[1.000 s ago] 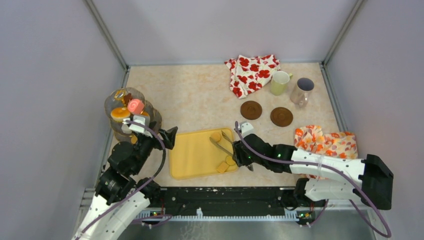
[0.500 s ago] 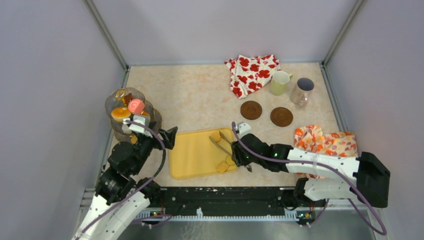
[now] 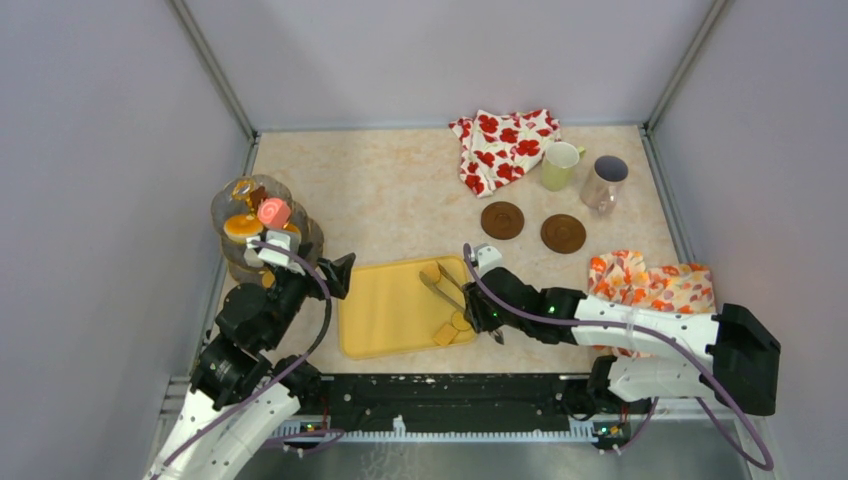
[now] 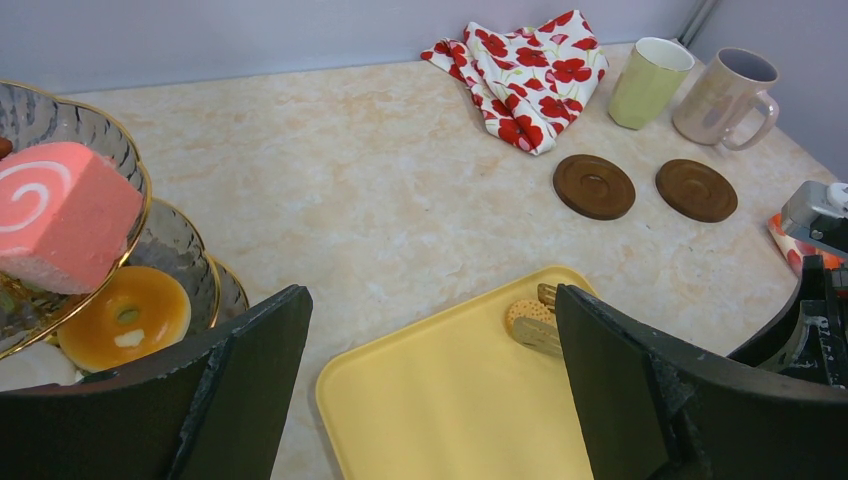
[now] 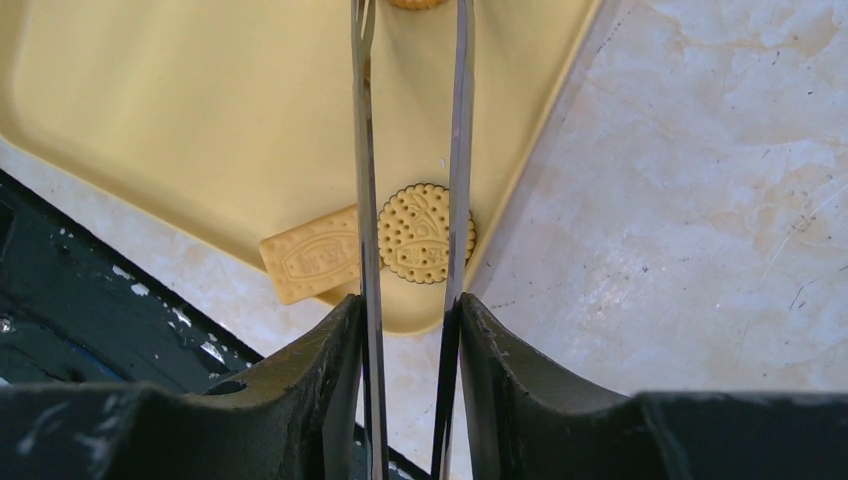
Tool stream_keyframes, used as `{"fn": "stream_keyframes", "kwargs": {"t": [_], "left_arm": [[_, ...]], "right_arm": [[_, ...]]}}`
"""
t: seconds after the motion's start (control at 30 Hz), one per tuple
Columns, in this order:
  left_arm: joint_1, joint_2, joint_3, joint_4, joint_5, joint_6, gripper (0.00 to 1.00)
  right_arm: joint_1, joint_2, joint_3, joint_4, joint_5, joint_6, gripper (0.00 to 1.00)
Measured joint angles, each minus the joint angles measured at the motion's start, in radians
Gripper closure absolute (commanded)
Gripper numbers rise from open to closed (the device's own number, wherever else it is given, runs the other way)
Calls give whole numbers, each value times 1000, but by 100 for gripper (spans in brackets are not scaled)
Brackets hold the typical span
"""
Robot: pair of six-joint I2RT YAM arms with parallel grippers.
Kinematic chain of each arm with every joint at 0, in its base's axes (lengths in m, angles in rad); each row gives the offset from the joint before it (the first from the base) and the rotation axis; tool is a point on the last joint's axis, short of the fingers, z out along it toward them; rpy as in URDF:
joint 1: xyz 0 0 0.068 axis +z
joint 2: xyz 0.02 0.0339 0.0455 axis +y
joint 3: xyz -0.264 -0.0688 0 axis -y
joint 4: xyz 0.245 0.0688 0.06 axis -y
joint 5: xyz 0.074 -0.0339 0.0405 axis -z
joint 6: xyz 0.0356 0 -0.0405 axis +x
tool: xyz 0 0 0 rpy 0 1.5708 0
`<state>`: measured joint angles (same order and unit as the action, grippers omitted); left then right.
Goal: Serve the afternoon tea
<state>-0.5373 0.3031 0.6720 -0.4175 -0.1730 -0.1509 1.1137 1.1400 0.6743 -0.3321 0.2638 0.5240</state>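
Long metal tongs [image 5: 362,150] are pinched by the right gripper [image 5: 408,312], presumably to clamp a tan sandwich biscuit [image 3: 432,272] on the yellow plastic tray [image 5: 200,120].

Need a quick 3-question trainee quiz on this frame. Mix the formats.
1. True or false: the right gripper is shut on the tongs, above the round biscuit on the yellow tray.
2. Multiple choice: the left gripper is A) open and empty, B) shut and empty, C) shut on the tongs.
3. Short answer: how many brown coasters lie on the table?
Key: 1 true; 2 A; 3 two.
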Motion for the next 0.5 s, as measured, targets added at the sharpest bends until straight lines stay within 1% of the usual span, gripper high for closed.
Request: {"fn": "stream_keyframes", "kwargs": {"t": [0.3,0.5], "left_arm": [[0,0,0,0,0,0,1],[0,0,0,0,0,0,1]], "right_arm": [[0,-16,3,3,-26,2,64],[0,-23,53,10,-52,3,64]]}}
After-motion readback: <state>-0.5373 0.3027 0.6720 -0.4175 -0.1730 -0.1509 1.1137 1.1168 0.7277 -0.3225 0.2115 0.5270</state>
